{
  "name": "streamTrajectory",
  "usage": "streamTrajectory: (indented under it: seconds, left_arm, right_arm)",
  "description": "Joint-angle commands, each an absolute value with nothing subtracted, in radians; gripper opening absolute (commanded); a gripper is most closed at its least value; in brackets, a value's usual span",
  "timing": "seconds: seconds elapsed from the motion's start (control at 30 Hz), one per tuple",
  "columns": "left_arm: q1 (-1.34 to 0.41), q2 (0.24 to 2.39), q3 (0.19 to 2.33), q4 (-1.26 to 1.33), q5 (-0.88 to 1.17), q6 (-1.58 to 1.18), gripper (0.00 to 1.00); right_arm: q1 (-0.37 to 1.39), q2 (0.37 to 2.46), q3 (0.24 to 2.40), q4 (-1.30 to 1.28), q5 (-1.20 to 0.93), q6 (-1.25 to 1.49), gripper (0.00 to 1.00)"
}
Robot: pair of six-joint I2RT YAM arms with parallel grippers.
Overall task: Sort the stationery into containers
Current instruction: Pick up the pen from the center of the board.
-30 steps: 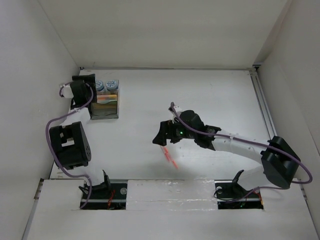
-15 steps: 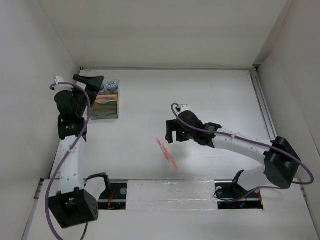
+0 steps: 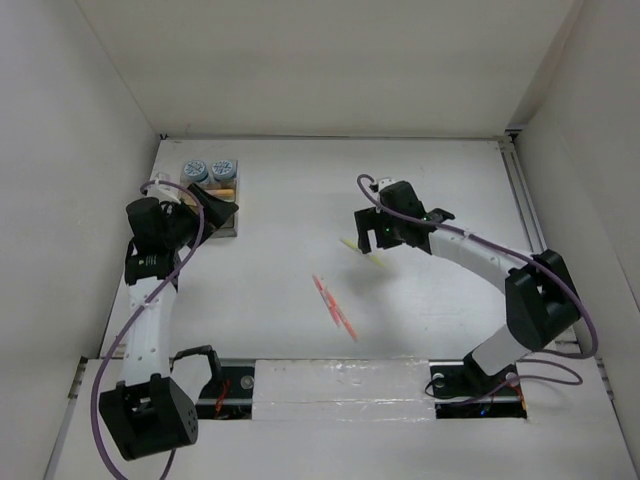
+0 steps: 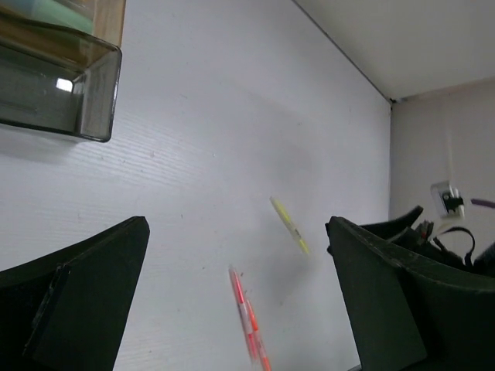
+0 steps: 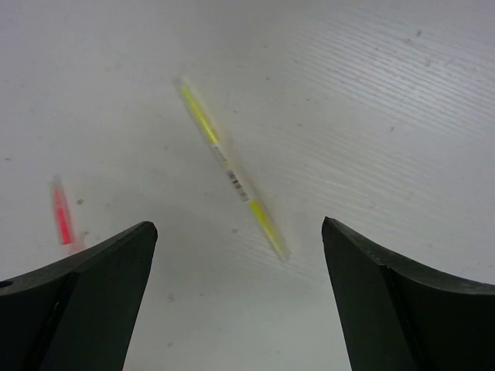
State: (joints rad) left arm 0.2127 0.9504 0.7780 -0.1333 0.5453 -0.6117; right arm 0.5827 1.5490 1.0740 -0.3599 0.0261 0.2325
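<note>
A pale yellow pen point(image 3: 365, 256) lies on the white table, just in front of my open, empty right gripper point(image 3: 371, 238). In the right wrist view the pen point(image 5: 230, 171) lies slantwise ahead of the open right gripper point(image 5: 240, 232). A pink-red pen and an orange pen point(image 3: 334, 306) lie side by side near the table's middle. The wooden organiser point(image 3: 222, 222) stands at the far left and holds two blue-and-white cylinders point(image 3: 209, 170) and some pens. My left gripper point(image 3: 215, 212) is open and empty over the organiser's near end. The left wrist view shows the organiser's dark end point(image 4: 69, 108), the yellow pen point(image 4: 290, 226) and the pink-red and orange pens point(image 4: 247, 325).
White walls close the table on the left, the far side and the right. A metal rail point(image 3: 525, 215) runs along the right edge. The arm bases and cables sit at the near edge point(image 3: 340, 385).
My right gripper has moved away from the pink-red and orange pens to the far right, over the yellow pen. My left arm has swung from beside the organiser to its near end.
</note>
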Motion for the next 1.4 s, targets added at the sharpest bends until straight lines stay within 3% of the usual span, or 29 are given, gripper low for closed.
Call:
streamTrajectory:
  seconds: [0.0, 0.2, 0.63, 0.77, 1.03, 1.13, 1.2, 1.27, 1.37]
  left_arm:
    - [0.215, 0.943, 0.784, -0.127, 0.632, -0.537, 1.00]
    - [0.215, 0.917, 0.772, -0.117, 0.650, -0.546, 1.00]
    - [0.215, 0.917, 0.772, -0.107, 0.684, -0.537, 1.00]
    - [0.215, 0.927, 0.772, -0.107, 0.693, -0.528, 1.00]
    - [0.215, 0.927, 0.781, -0.107, 0.703, -0.528, 1.00]
    - [0.215, 0.927, 0.781, -0.107, 0.703, -0.528, 1.00]
    - [0.215, 0.927, 0.781, -0.107, 0.703, -0.519, 1.00]
    - [0.215, 0.927, 0.790, -0.107, 0.703, -0.518, 1.00]
    - [0.215, 0.927, 0.790, -0.107, 0.703, -0.518, 1.00]
  right_arm:
    - [0.538, 1.574, 1.108, -0.385, -0.080, 0.132, 0.94]
    - [0.503, 1.640, 1.089, -0.373, -0.100, 0.163, 0.92]
    - [0.531, 1.789, 1.108, -0.397, -0.009, 0.213, 0.75]
    - [0.561, 1.834, 1.127, -0.420, 0.032, 0.225, 0.65]
    - [0.618, 1.878, 1.147, -0.460, 0.120, 0.264, 0.58]
    - [0.627, 1.899, 1.147, -0.479, 0.144, 0.282, 0.46]
    - [0.638, 1.899, 1.157, -0.489, 0.156, 0.291, 0.33]
    - [0.638, 1.922, 1.167, -0.500, 0.166, 0.301, 0.27]
    - [0.638, 1.956, 1.187, -0.511, 0.166, 0.301, 0.00]
